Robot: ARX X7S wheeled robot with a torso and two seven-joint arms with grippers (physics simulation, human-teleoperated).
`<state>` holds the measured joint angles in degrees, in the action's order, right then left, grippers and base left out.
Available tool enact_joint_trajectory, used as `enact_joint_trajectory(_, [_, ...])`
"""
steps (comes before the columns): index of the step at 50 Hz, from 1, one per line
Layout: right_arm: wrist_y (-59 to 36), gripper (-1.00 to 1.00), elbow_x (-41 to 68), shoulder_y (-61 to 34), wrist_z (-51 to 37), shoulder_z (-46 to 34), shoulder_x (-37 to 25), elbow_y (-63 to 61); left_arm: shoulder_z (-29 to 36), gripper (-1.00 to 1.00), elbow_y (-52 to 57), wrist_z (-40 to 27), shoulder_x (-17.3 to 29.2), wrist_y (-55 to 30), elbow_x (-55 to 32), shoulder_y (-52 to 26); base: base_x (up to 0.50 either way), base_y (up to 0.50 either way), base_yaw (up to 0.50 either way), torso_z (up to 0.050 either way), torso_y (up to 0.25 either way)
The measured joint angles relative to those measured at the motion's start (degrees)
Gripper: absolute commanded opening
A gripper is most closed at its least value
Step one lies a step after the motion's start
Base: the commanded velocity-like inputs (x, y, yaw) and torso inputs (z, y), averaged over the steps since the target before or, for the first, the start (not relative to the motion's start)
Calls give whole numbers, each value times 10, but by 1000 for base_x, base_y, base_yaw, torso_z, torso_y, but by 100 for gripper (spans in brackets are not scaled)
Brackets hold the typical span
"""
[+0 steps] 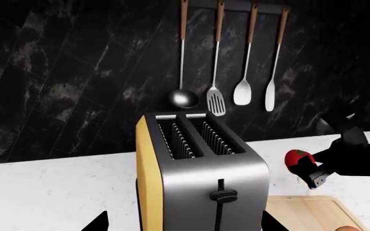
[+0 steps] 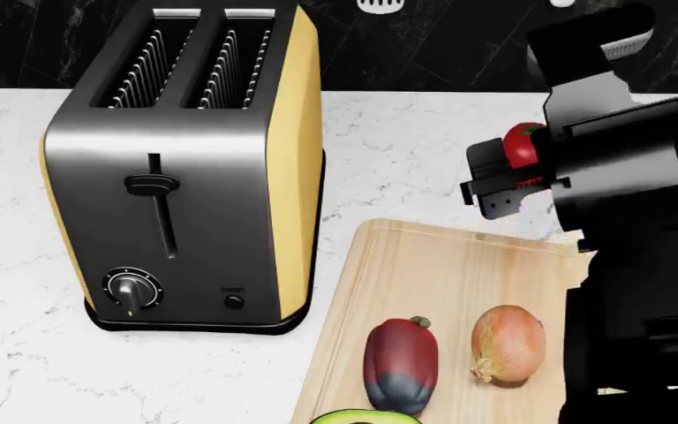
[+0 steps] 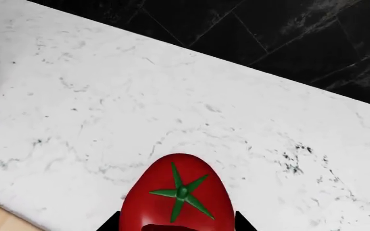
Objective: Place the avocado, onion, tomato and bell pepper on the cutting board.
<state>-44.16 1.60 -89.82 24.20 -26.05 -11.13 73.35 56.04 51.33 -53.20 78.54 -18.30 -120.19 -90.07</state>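
White marble counter (image 2: 433, 150) runs beneath a black marble wall where four wooden-handled utensils (image 1: 227, 57) hang from a rail. On it stands a steel two-slot toaster with yellow sides (image 2: 186, 168), just beside the large light-wood cutting board with a grooved edge (image 2: 433, 274). The black right gripper (image 2: 516, 172) hangs above the counter past the board's far edge, its fingers pinching the small glossy red tomato with a green star cap (image 3: 179, 197). On the board lie the dark red, grey-ended bell pepper (image 2: 402, 364), the tan papery onion (image 2: 508, 344) beside it, and the halved avocado (image 2: 363, 417) at the near edge. Only dark finger tips of the left gripper (image 1: 178, 226) show; whether they are spread I cannot tell.
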Motion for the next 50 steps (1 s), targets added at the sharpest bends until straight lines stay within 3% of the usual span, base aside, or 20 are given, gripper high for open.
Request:
enact_joint_trajectory(19, [-335,-100,51,82,52,4,-143,-572,-16,100,5,19,19,7,-6,-3,0,0,0,0,0])
enact_joint_trajectory(23, [-377,-100,185,68,-56,-3,-205,-656,-21,100,4,22,20,5,-10,-7,0,0,0,0,0])
enact_joint_trajectory(37, [-419,-100,838,2,-491,-48,-399,-844,-42,100,12,22,33,-1,-33,-27,0,0,0,0,0])
enact_joint_trajectory(43, [-406,-100,1012,-21,-600,-71,-462,-899,-48,100,15,22,38,-2,-38,-31,0,0,0,0,0])
enact_joint_trajectory(50, [-391,-100,1141,-34,-675,-92,-512,-948,-51,100,12,22,37,-8,-38,-33,0,0,0,0,0])
